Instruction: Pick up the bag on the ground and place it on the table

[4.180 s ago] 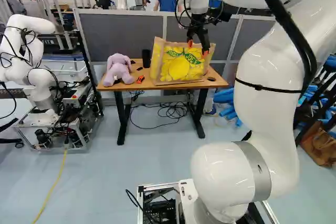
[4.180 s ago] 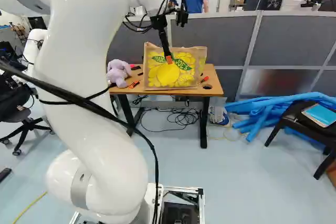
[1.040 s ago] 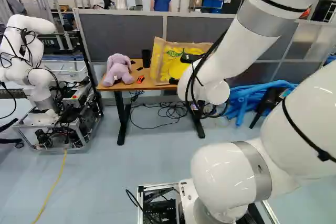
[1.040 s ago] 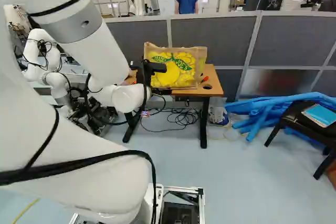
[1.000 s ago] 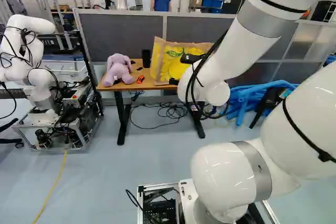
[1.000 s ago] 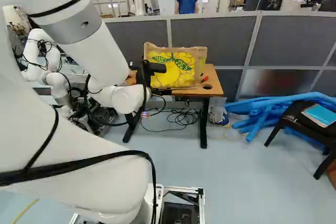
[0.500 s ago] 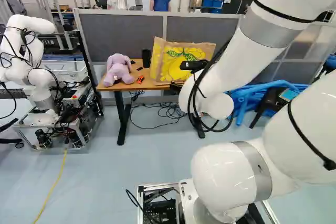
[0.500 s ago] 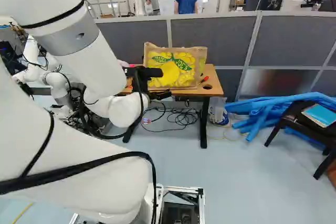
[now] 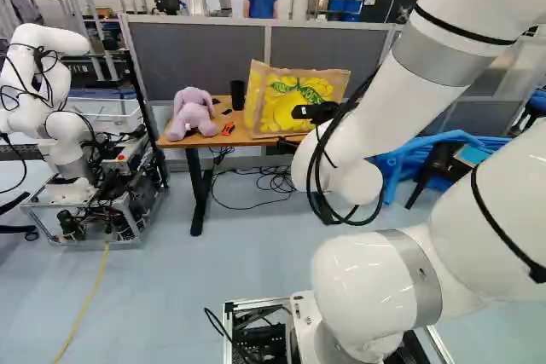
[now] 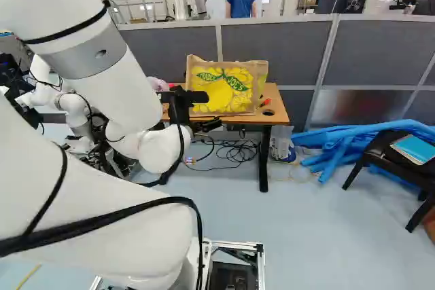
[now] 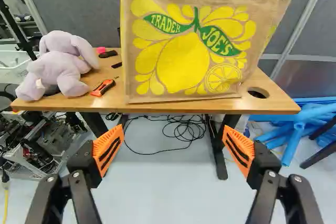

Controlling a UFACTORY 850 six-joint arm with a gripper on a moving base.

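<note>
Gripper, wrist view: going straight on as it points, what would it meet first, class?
Probably the table edge, below the bag; depth is unclear, so the gripper might pass underneath.

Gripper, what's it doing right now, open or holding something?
Gripper: open, its orange pads wide apart with nothing between them; the bag stands on the table ahead.

Lavender plush toy (image 11: 59,68) beside orange cutter (image 11: 103,87), black cables (image 11: 193,123) on floor (image 11: 163,192).
</note>
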